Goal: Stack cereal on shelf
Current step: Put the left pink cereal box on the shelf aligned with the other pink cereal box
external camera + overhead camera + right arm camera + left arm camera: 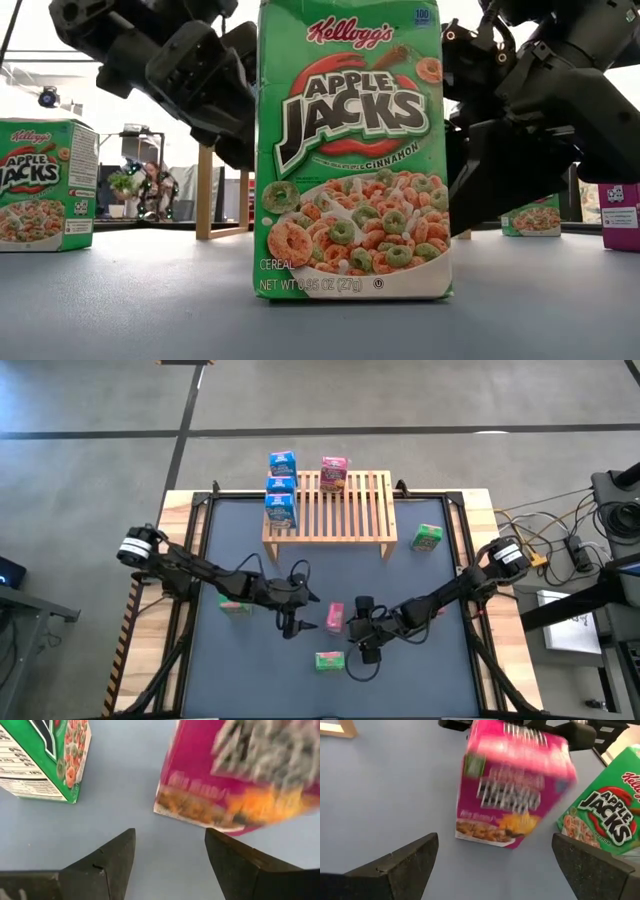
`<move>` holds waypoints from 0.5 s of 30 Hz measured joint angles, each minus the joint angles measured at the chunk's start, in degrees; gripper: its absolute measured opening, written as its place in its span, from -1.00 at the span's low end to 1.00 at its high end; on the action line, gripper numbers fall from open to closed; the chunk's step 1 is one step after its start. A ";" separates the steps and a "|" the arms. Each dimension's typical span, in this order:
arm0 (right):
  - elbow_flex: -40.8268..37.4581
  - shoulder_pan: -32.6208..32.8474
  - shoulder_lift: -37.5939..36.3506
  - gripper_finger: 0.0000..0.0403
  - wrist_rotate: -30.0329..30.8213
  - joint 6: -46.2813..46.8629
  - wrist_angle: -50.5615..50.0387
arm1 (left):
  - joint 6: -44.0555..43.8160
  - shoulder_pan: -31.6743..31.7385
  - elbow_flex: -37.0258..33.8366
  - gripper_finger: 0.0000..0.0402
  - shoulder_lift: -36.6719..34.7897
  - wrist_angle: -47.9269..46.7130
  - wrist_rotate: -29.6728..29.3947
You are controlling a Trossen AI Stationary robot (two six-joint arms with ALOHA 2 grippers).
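Nearest the table's front edge stands a green box (330, 660), upright; small, thin cardboard, so likely light and easily dented or tipped. Best taken across its two narrow sides, low enough not to topple it.

Just behind it, toward the table's middle, a pink box (335, 617) sits between the two grippers. It looks tilted, though whether it rests flat I cannot tell. The left gripper (293, 626) faces it with jaws spread wide, holding nothing. The right gripper (366, 647) is just beside it, jaws partly apart and also empty. With both arms this close, they could bump each other or knock the green box over.

Another green box (236, 603) lies under the left arm, and one more (427, 537) near the table's right edge.

Farthest, at the back edge, the shelf (345, 510) carries three blue boxes (281, 488) along its left end and a pink one (334, 473); its right part is free.
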 joint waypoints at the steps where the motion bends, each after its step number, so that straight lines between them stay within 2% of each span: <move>1: 0.00 0.00 0.00 0.14 0.00 0.01 -0.02 | 0.06 0.00 0.30 0.86 0.10 -0.10 0.19; 9: 0.02 0.02 -0.87 0.14 0.56 0.59 -2.75 | -2.41 0.00 1.02 0.86 -3.47 -6.16 -0.19; 15: 0.04 0.38 -3.01 0.14 7.04 2.92 -8.64 | -8.33 -0.11 1.03 0.80 -8.68 -10.20 -2.24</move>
